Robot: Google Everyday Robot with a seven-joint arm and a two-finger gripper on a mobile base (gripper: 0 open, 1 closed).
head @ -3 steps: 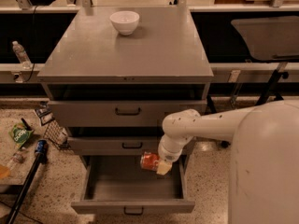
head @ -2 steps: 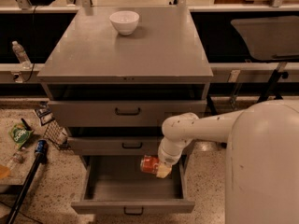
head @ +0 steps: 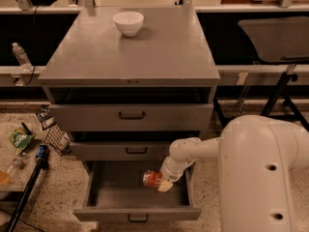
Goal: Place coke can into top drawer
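The gripper [head: 163, 183] hangs low at the front of the grey cabinet [head: 130, 57], inside the right half of the open drawer [head: 137, 212], which is the lowest of 3 and is pulled well out. Its fingers are closed around the coke can [head: 151, 179], which they hold by its right end. The can lies tilted on its side with its red body pointing left, over the drawer's floor and near the right wall. Whether the can touches the floor or is held just above it is hard to tell from this angle.

The white arm [head: 193, 151] reaches in from the right, bends down in front of the middle drawer [head: 120, 151] and ends at the gripper. The robot's large white body [head: 263, 178] fills the lower right corner.

The middle drawer and the upper drawer [head: 131, 116] are both shut, each with a small black handle. The open drawer's own handle [head: 137, 219] shows at the bottom edge of its front panel.

On the cabinet's top, near the back, stands 1 white bowl [head: 128, 22]. To the left, a water bottle [head: 21, 56] stands on a ledge, and a green packet [head: 20, 140] lies on the speckled floor [head: 58, 187].
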